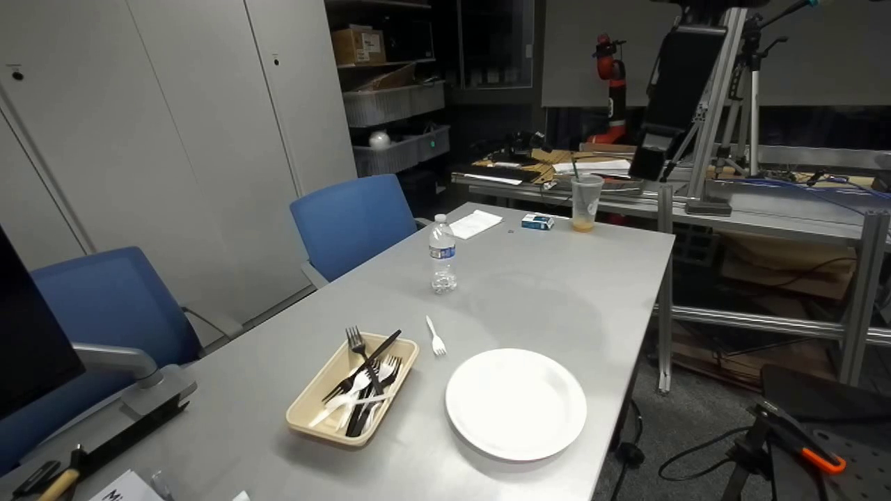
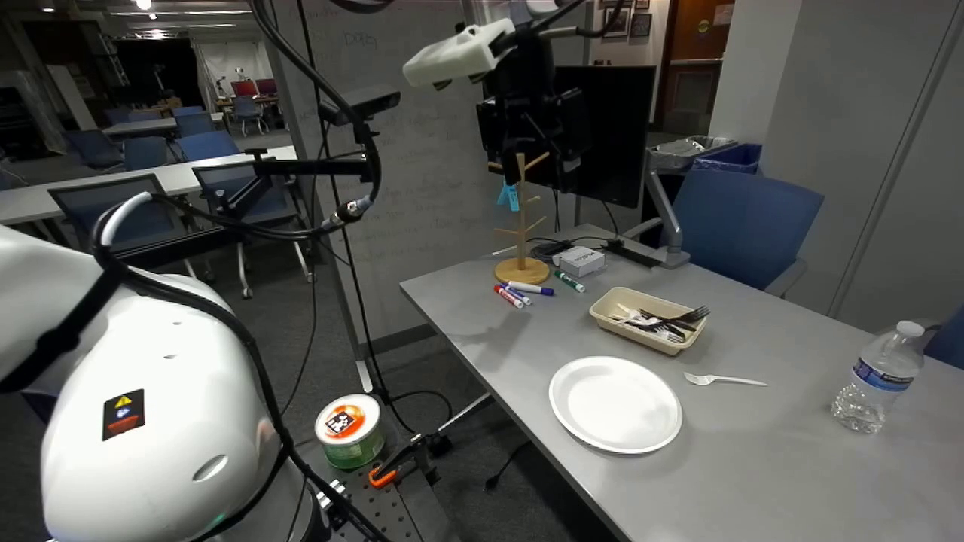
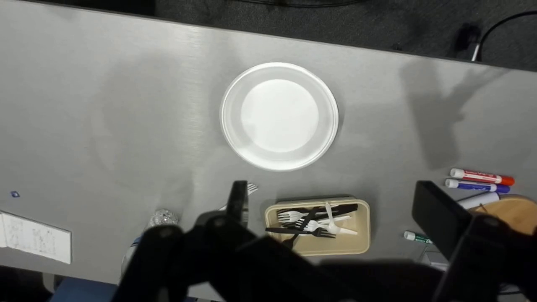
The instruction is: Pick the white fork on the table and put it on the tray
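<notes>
hand (image 3: 334,199) agape, fork (image 1: 436,341) slim, all white

In an exterior view, the slim white fork (image 1: 436,337) is lying flat on the light-grey table (image 1: 557,306), its tines pointing toward the near side. The shallow, round-cornered tan tray (image 1: 337,369) is sitting upright just left and nearer, not touching the fork, partly filled.

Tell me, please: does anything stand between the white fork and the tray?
In both exterior views, nothing visible stands between the white fork and the tray; the white plate lies off that path. The cutlery inside the tray might hinder placing.
</notes>
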Tool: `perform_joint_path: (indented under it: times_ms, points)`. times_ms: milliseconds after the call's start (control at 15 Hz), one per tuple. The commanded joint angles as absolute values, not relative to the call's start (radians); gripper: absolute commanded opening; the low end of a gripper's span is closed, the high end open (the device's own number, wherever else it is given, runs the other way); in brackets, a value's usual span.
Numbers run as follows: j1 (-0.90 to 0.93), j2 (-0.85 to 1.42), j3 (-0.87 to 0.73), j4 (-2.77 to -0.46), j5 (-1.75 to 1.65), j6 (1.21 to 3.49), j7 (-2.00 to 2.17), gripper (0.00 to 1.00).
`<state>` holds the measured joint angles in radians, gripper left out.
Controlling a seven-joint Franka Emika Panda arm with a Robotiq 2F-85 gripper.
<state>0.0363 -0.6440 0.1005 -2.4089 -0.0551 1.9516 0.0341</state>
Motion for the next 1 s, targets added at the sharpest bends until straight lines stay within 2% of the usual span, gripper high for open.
perform_joint_path:
  times_ms: [0, 67, 467, 533, 933]
  points:
    - [0.036, -0.645, 0.103, -2.402, -0.061, 1.926, 0.068, 1.0]
    - [0.058, -0.524, 0.211, -2.295, -0.035, 1.912, 0.211, 1.0]
    - [0.063, -0.266, 0.378, -2.061, -0.094, 1.942, 0.529, 1.0]
    - [0.09, -0.385, 0.317, -2.186, -0.066, 1.953, 0.429, 1.0]
    - [0.097, -0.27, 0.347, -2.085, -0.094, 1.954, 0.521, 1.0]
